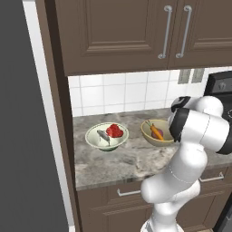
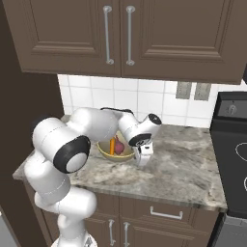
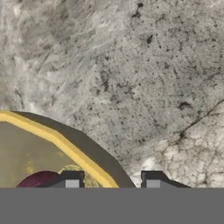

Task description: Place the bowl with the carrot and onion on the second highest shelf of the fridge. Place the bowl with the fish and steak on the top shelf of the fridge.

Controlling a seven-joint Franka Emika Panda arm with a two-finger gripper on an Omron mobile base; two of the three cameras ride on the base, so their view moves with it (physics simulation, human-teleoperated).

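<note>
The yellow bowl (image 1: 156, 142) with the carrot (image 1: 157, 131) and purple onion (image 2: 118, 143) sits on the counter, partly behind my arm. In the right base view my gripper (image 2: 143, 159) points down at the right rim of this bowl (image 2: 116, 157). The hand view shows my gripper (image 3: 112, 179) open, one fingertip (image 3: 72, 179) over the bowl's inside near the onion (image 3: 39, 179), the other outside the yellow rim (image 3: 43, 133). The white bowl (image 1: 106, 147) with the fish (image 1: 103, 136) and red steak (image 1: 114, 130) stands to the left, apart from my arm.
The grey fridge front (image 1: 18, 136) fills the left, past a brown panel (image 1: 59, 113). Dark wall cabinets (image 2: 125, 34) hang overhead. A black stove (image 2: 234, 144) borders the counter (image 2: 188, 164) on the right. Drawers with handles (image 2: 165, 212) run below.
</note>
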